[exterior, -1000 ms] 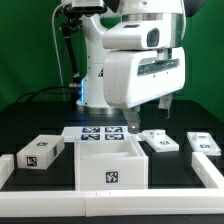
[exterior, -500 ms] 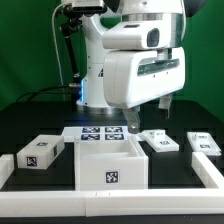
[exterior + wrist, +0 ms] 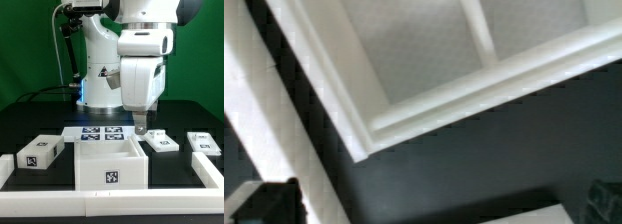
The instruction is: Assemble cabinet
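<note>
The cabinet (image 3: 110, 163) is an open white box shell with a coded tag on its front, standing at the front middle of the black table. My gripper (image 3: 141, 127) hangs just behind its back right corner, a little above the table. In the wrist view the cabinet's corner and inner compartments (image 3: 446, 65) fill the upper part. My gripper (image 3: 434, 210) is open and empty, with one dark fingertip (image 3: 267, 204) at each side edge over bare black table. Small white tagged drawer blocks lie at the exterior view's left (image 3: 38, 153) and right (image 3: 160, 142), (image 3: 204, 143).
The marker board (image 3: 100, 133) lies flat behind the cabinet. A low white border (image 3: 60, 193) runs along the table's front and sides, and shows as a white strip in the wrist view (image 3: 260, 110). Cables and the robot base stand at the back.
The wrist has turned, so the hand now looks narrower. The cabinet and drawer blocks have not moved.
</note>
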Robot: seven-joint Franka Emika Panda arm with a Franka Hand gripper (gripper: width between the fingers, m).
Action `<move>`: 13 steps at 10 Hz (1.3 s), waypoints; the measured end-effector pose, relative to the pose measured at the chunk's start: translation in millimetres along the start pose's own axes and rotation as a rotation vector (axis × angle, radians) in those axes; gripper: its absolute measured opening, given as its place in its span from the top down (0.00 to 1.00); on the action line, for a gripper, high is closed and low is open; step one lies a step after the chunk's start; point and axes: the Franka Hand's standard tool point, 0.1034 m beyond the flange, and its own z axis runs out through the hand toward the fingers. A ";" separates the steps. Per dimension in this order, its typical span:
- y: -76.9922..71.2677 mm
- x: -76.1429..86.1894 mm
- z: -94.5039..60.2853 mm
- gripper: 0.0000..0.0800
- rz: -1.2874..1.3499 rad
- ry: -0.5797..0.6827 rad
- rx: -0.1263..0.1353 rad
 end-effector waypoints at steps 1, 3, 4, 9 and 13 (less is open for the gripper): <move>0.3 0.1 0.1 0.00 0.001 0.001 -0.001; 0.1 0.0 0.5 0.00 0.001 0.000 0.000; 2.3 0.0 0.6 0.00 -0.067 0.009 -0.027; -10.7 -31.4 3.3 0.00 -0.338 -0.024 -0.050; -10.9 -31.5 4.2 0.00 -0.338 -0.024 -0.050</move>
